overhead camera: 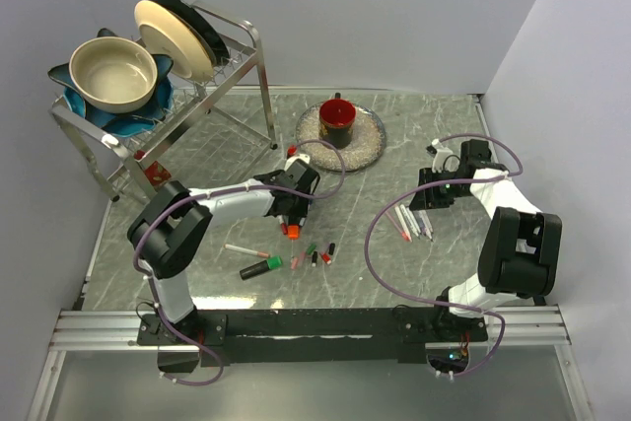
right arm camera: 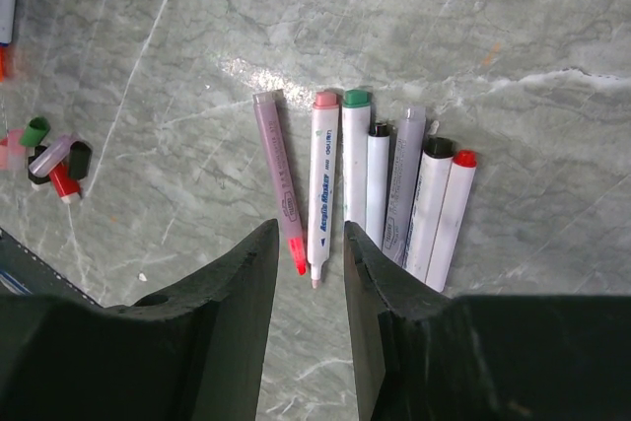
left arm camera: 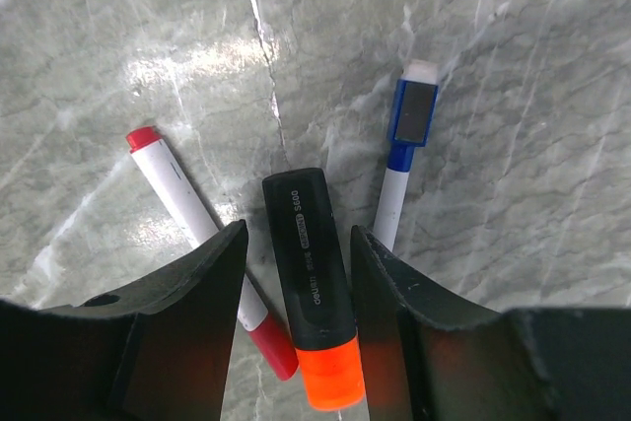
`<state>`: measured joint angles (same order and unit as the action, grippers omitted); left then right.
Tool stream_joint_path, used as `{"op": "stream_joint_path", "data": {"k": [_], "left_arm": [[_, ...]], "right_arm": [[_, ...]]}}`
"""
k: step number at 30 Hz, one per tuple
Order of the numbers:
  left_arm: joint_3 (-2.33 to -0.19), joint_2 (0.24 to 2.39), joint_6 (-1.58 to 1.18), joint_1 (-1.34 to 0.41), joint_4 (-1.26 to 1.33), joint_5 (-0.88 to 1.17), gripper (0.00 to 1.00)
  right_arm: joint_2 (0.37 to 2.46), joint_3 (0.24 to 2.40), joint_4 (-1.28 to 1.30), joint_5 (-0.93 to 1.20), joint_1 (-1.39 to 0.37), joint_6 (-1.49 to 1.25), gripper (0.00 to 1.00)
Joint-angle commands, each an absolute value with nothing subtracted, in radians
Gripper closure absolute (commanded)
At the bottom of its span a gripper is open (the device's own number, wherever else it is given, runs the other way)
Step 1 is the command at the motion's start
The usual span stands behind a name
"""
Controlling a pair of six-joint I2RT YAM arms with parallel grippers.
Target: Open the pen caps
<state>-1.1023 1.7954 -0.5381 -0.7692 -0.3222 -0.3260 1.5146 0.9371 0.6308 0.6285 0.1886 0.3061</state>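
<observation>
Left gripper (left arm camera: 298, 234) narrow, fingers flanking black marker (left arm camera: 306, 273), orange cap (left arm camera: 330, 377) on (contact unclear; cannot tell if clamped); white pen (left arm camera: 177, 184) with red ends and blue-capped pen (left arm camera: 409, 135) lie either side on table (left arm camera: 513, 46); right gripper (right arm camera: 308, 229) parted, empty, above row of pens (right arm camera: 380, 184); loose pen caps (right arm camera: 49, 157) clustered apart from row, toward left arm.

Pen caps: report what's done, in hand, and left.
Done: a row of pens, two showing bare tips, by the right gripper; loose caps nearby. In hand: the open left gripper straddles a black highlighter, orange cap on. Left: that cap, plus the red-capped pen and blue-capped pen.
</observation>
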Motion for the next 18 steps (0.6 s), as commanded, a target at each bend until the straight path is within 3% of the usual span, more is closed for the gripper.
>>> {"op": "stream_joint_path", "data": {"k": [1,11,18], "left_arm": [[-1.138,1.809,-0.531,-0.769,-0.319,-0.302,0.49],[-1.147,1.841,-0.534,-0.769,-0.319,-0.29,0.5],[-1.161,1.856,-0.532,-0.767,-0.318,-0.298,0.6]], "right_arm": [[1.473,0.983,0.637,0.65,0.198,0.322,0.59],[1.468,0.983,0.638,0.66,0.204,0.322,0.59],[1.463,0.983,0.641,0.669,0.209,0.324,0.59]]}}
